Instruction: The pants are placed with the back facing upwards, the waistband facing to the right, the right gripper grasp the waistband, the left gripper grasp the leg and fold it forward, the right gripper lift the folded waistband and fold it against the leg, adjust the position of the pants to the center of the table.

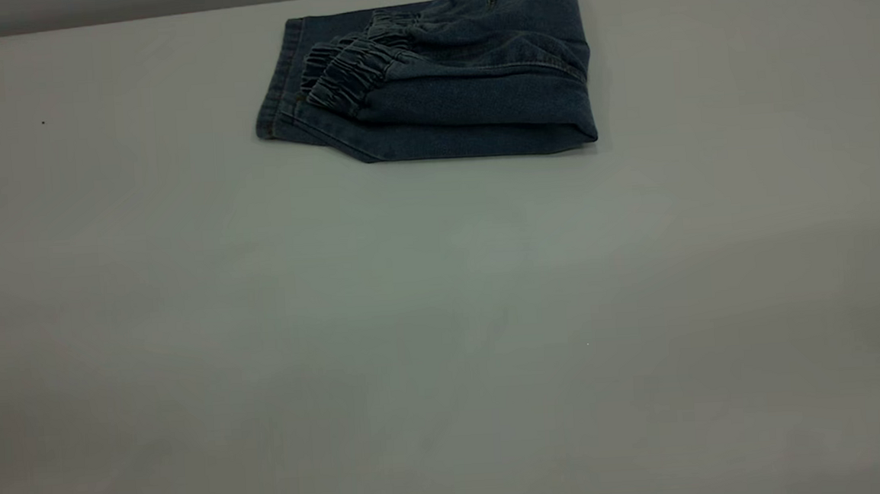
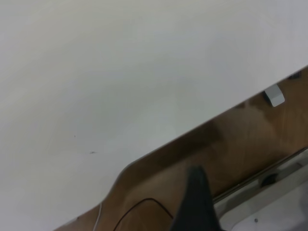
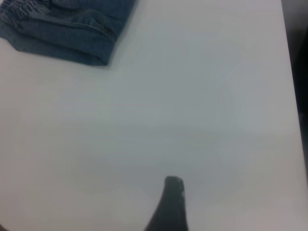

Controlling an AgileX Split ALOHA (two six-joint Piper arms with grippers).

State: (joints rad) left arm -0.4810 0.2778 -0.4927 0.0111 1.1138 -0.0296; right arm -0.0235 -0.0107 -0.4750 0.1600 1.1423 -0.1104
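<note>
The pants (image 1: 437, 79) lie folded into a compact denim bundle at the far edge of the table (image 1: 444, 315), a little right of its middle line. The ruched waistband (image 1: 349, 73) rests on top, towards the bundle's left end, over the stitched hems. The printed leg is hidden inside the fold. Neither arm shows in the exterior view. The right gripper (image 3: 216, 219) hovers open over bare table, far from the pants (image 3: 67, 33), with one black finger (image 3: 171, 207) showing. The left gripper (image 2: 236, 224) is open beyond the table's edge, showing one finger (image 2: 195, 202).
In the left wrist view the table's edge (image 2: 202, 126) runs diagonally, with brown floor, a thin black cable (image 2: 144, 204) and a small white block (image 2: 275, 95) beyond it. A grey wall strip (image 1: 89, 9) borders the table's far side.
</note>
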